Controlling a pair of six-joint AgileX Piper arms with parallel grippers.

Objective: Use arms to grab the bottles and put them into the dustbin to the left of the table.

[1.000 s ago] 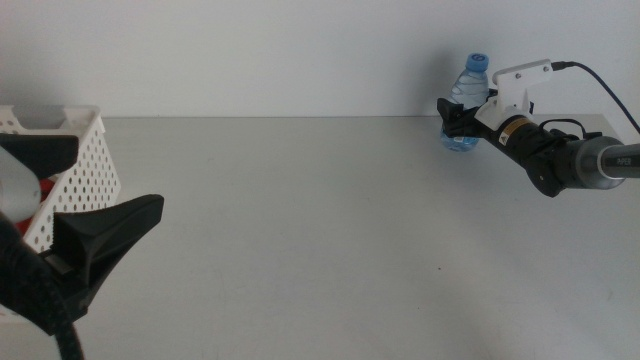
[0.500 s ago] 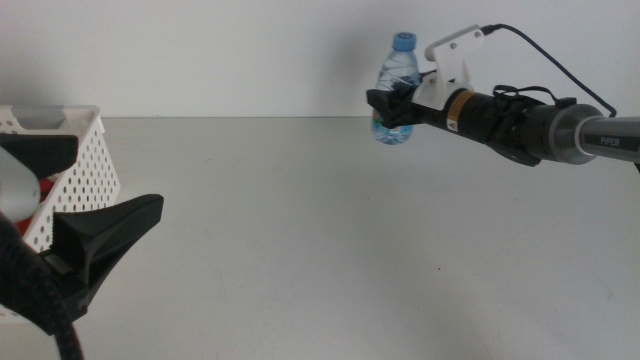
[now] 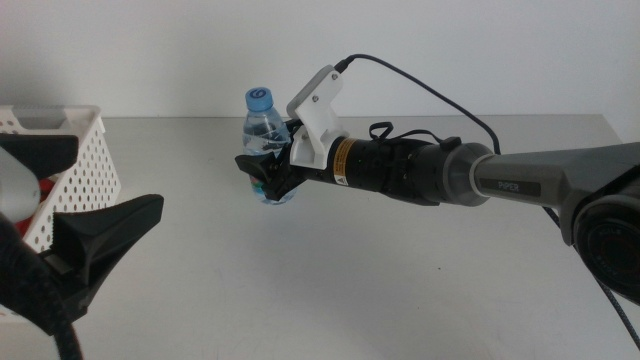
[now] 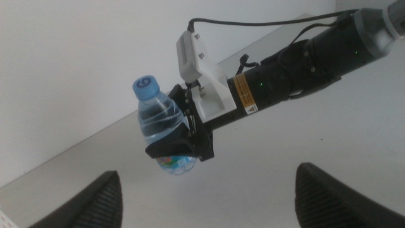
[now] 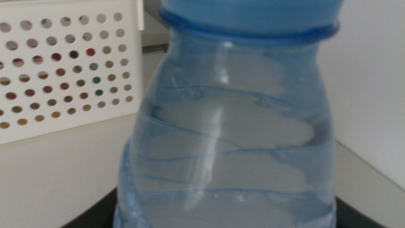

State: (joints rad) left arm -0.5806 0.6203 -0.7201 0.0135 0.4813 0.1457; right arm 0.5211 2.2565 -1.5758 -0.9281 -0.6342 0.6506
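Matte grey-white bench [image 3: 380, 280] runs back to a plain wall. Above its middle, the right end effector [image 3: 268, 180] clamps a small clear, ribbed water bottle [image 3: 262, 135] with a blue cap, upright. At the left edge stands the white perforated plastic dustbin [image 3: 85, 165]; the left end effector [image 4: 205, 196] waits beside it, jaws spread wide.

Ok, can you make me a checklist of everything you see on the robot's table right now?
Surface: table, pale grey, plain.
Job's things: water bottle, blue cap, held upright above the table; white dustbin at the left edge, red and dark things showing through its holes.
Clutter: nothing seen.
Grippers: right gripper shut on the bottle's lower half; left gripper waits high near the dustbin, jaws wide apart, holding nothing.
Cables: black cable loops over the right arm.
Surroundings: plain white wall.
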